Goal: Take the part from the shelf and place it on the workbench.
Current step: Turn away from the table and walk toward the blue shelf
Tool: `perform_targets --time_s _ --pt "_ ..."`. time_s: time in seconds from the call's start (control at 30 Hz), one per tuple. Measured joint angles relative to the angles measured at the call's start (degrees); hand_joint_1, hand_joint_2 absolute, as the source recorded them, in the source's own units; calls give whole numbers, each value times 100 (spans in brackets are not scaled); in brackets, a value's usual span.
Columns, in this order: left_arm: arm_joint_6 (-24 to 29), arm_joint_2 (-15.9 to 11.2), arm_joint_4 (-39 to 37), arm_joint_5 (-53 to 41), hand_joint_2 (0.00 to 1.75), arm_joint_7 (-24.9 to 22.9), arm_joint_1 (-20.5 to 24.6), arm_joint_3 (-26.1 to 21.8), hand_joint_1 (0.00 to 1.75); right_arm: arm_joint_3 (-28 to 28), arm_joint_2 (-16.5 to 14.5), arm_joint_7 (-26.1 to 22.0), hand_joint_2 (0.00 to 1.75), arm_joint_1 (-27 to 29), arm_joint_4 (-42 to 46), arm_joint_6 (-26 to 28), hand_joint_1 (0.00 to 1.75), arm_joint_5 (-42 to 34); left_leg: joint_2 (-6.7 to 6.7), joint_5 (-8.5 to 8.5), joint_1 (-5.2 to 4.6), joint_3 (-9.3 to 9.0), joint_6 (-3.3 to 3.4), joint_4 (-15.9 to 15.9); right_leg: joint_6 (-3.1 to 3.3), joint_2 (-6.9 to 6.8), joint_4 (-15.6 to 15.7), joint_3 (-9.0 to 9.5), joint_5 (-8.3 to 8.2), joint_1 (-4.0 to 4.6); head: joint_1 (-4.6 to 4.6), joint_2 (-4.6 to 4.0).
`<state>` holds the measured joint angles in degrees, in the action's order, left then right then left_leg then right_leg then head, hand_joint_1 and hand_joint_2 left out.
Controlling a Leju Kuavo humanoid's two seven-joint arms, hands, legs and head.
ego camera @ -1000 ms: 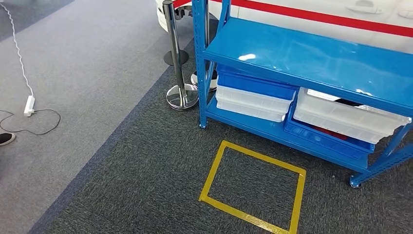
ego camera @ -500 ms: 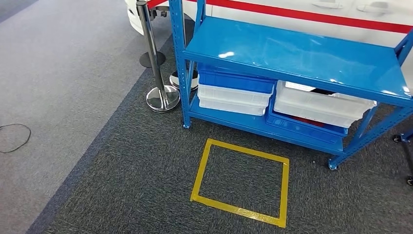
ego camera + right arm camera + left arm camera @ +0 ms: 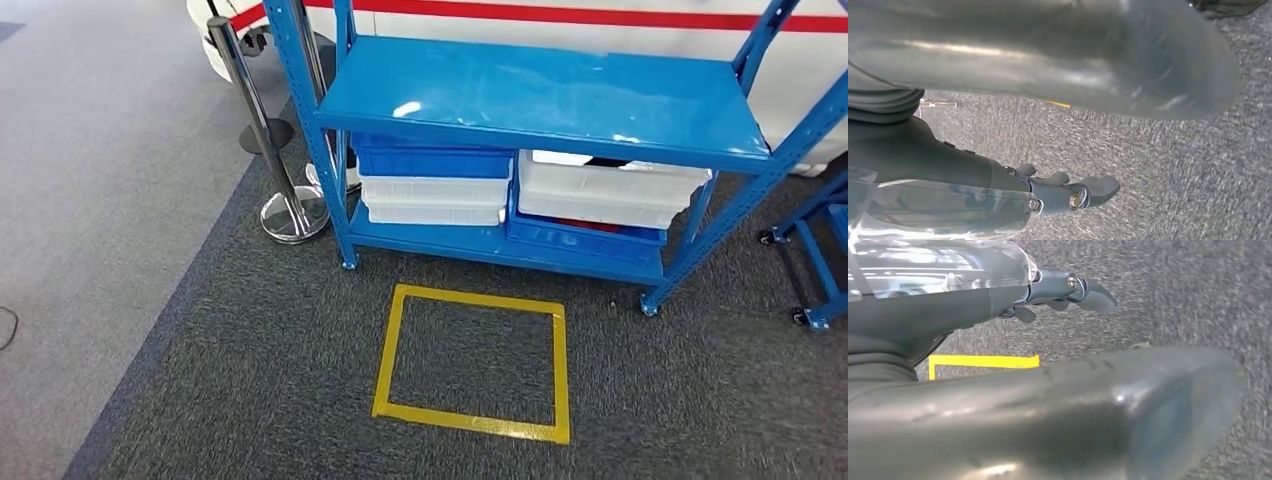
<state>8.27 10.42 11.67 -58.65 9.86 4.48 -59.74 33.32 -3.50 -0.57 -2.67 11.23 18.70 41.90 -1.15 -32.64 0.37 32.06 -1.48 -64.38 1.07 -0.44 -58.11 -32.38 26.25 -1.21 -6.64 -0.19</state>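
Big blue metal two-tier shelf rack [image 3: 540, 95] stands ahead on dark grey carpet [image 3: 250, 380], white vehicle body with a red stripe [image 3: 560, 14] behind it. Top tier is bare and glossy; lower tier carries stacked blue and white plastic bins [image 3: 432, 185] on one side and a white bin over a blue tray [image 3: 608, 195] on the other, something dark and red showing inside, too hidden to name. The part itself can't be picked out; presumably it sits in one of those lower bins. No desk in sight. Yellow tape square [image 3: 470, 362] marks the floor just in front of the rack, likely the standing spot. Chrome stanchion post [image 3: 262, 130] stands beside the rack's corner upright, a second blue frame on castors [image 3: 815, 260] off to the other side. Left hand [image 3: 1048, 292] hangs over the carpet, fingers loosely extended, holding nothing; right hand [image 3: 1063, 192] likewise, fingers slack and empty. Risks: stopping off the tape square would leave the low bins hard to reach; the top tier overhangs the bins, so an arm going in could knock its edge; a stray step could clip the stanchion.
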Motion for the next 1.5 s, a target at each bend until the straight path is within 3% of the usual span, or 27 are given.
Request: perform_targets --time_s 0.07,0.1,0.13,0.17,0.23,0.3,0.43,0.83,0.9,1.0,1.07,1.1,1.13,1.2,1.23,1.27,1.37,1.43,1.5 --pt "9 2 0 -7 0 4 -15 -2 0 -1 0 35 0 -6 0 -11 0 24 63 -306 7 354 -18 -752 19 59 -7 -12 -4 4 0 0" --pt "11 2 0 -11 0 5 -20 -2 0 -1 0 64 0 -6 0 -26 0 27 65 -312 11 452 -19 -934 19 93 -12 -13 -4 7 0 1" --pt "12 2 0 -14 0 9 -23 -2 0 -1 0 93 0 -6 0 -42 0 28 65 -203 15 447 -14 -888 17 122 -19 -10 -2 7 0 1" --pt "12 1 0 -13 0 17 -23 -2 0 -1 -2 119 0 -6 0 -58 0 27 67 0 19 336 -1 -619 12 150 -26 -4 0 7 0 1" --pt "11 0 0 -5 0 35 -15 -2 0 -1 -9 154 0 -6 0 -79 0 25 98 387 15 -6 45 178 -17 193 -43 2 10 14 0 1" --pt "7 -1 0 13 0 40 -5 -5 0 -1 -15 173 0 -7 0 -84 0 25 136 517 8 -181 88 630 -67 215 -59 -13 23 37 1 0" --pt "-40 1 0 53 0 -26 -3 -16 0 -1 -13 227 0 1 -2 -87 0 36 144 530 -18 -176 127 688 -57 221 -44 -30 5 27 1 0" --pt "-114 -4 0 207 0 -119 31 -152 0 0 -11 244 0 5 -3 -116 0 20 143 519 -98 -130 333 648 -343 225 0 -4 -101 -48 0 1" --pt "-107 -6 0 206 0 -168 42 -156 0 1 -11 245 0 6 -4 -116 0 24 138 490 -77 -165 412 688 -375 187 -201 -87 -80 -55 1 1" --pt "-93 -6 0 206 0 -215 45 -164 0 1 -9 245 0 -3 -4 -121 0 46 104 435 -70 -219 472 708 -362 112 -1066 -569 331 -55 2 1" --pt "-86 -6 0 192 0 -228 37 -169 0 1 -7 249 0 6 -4 -130 0 51 80 400 -77 -254 455 703 -362 104 -1646 -932 536 -49 2 1" --pt "-85 -5 0 179 0 -234 32 -170 0 1 -7 252 0 14 -4 -134 0 52 72 374 -78 -289 438 701 -357 100 -1684 -988 486 -48 2 1" --pt "-84 -5 0 166 0 -241 27 -170 0 1 -6 254 0 21 -4 -138 0 56 66 340 -77 -342 414 701 -341 90 -1501 -927 326 -47 2 1" --pt "-86 4 0 150 0 -248 21 -170 0 1 -3 255 0 33 -4 -140 0 61 47 252 -73 -475 362 704 -289 39 -764 -605 -96 -30 2 0" --pt "-87 8 0 146 0 -249 23 -170 0 1 -2 255 0 32 -4 -143 0 62 38 210 -74 -530 330 706 -254 4 -435 -473 -176 -2 3 0" --pt "-89 13 0 140 0 -249 27 -170 0 1 -2 254 0 28 -4 -146 0 62 26 176 -75 -562 296 718 -213 -24 -245 -397 -186 26 2 0" --pt "-96 12 0 115 0 -253 50 -170 0 1 -4 241 0 37 -4 -152 0 57 3 192 -77 -633 163 616 -73 -18 -113 -269 -68 55 2 1" --pt "-102 11 0 105 0 -249 60 -169 0 1 -8 221 0 55 -4 -150 0 53 29 280 -61 -447 96 164 11 -6 -57 -98 -3 40 1 1" --pt "-108 11 0 99 0 -240 58 -168 0 1 -13 195 0 53 -4 -144 0 52 60 179 -36 8 48 -516 64 16 -24 54 89 37 -2 1"
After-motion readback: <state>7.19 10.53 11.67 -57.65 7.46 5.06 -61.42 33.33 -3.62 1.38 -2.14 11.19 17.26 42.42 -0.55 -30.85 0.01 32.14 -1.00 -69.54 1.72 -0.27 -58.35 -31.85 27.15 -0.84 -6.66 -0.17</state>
